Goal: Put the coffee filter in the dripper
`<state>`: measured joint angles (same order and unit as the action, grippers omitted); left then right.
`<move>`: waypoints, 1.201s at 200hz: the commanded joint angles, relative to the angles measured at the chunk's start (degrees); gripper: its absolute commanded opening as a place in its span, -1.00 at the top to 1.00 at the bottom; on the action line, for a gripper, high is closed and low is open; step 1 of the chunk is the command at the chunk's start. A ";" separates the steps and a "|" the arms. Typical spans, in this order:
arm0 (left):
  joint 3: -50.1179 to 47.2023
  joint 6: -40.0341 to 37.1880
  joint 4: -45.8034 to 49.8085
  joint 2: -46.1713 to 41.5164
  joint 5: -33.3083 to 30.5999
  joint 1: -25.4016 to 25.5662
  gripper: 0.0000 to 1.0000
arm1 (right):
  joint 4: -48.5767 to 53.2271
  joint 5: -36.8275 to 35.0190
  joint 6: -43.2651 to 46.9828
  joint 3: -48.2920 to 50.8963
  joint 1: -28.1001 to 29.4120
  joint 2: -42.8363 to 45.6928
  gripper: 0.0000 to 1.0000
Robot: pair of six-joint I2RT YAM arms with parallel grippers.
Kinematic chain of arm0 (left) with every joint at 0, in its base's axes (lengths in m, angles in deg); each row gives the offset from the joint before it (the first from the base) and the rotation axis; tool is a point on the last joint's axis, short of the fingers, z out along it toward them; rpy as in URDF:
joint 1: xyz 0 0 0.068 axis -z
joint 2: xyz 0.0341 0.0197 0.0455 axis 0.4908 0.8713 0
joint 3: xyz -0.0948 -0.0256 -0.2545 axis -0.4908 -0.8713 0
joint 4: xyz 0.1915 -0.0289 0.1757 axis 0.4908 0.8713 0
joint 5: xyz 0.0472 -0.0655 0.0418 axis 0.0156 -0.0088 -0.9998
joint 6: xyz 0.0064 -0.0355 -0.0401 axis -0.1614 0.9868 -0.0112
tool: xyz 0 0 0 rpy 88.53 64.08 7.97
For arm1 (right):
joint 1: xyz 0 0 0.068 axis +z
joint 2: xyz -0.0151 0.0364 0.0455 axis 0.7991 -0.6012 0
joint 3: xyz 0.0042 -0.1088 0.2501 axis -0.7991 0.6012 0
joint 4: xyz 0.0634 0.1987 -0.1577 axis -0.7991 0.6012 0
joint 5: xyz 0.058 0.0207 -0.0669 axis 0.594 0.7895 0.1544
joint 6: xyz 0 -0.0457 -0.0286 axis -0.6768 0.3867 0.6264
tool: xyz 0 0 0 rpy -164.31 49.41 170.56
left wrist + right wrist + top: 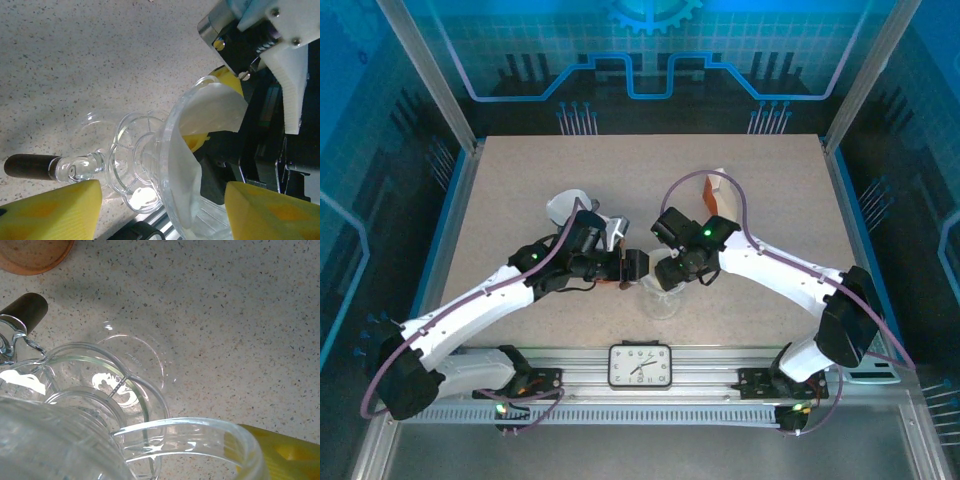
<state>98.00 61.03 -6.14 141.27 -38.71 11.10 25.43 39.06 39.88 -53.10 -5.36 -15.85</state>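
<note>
Blue-lit panels wall in a speckled beige counter (520, 200), and two white arms lean in from its near edge until their tips almost meet at the middle. Below them stands a clear glass dripper (660, 298) on its ribbed foot. The left pincer (160, 215) is spread wide: its yellow fingers (50, 210) sit far apart on either side of the dripper and grip nothing. The right pincer (665, 270) hangs right at the glass rim, one yellow finger (280, 452) just beside it; whether it clamps the glass I cannot tell. A white paper filter (210, 110) lies inside the dripper's cone, its upper edge curling past the rim. A dark, stubby handle (27, 166) sticks out from the foot. An orange dish (30, 255) rests on the counter near it.
</note>
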 commanded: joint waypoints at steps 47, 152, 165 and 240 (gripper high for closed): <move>0.34 -0.08 0.93 1.00 2.38 -0.50 -0.12 | 0.74 -0.89 -0.37 -0.32 1.05 -1.22 -0.42; 1.13 -1.29 2.50 2.61 2.54 -0.46 0.10 | 1.14 -0.98 -0.76 -0.88 1.15 -1.83 -0.42; 1.15 -1.21 2.80 2.53 1.96 -0.49 0.30 | 1.20 -0.99 -0.72 -0.83 1.16 -1.76 -0.42; 1.33 0.02 0.95 1.92 2.81 -0.50 -0.11 | 1.11 -1.02 -0.72 -0.68 1.15 -1.75 -0.42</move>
<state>98.09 61.18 -5.27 143.67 -36.46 10.94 25.48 39.08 39.47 -53.43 -5.04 -16.33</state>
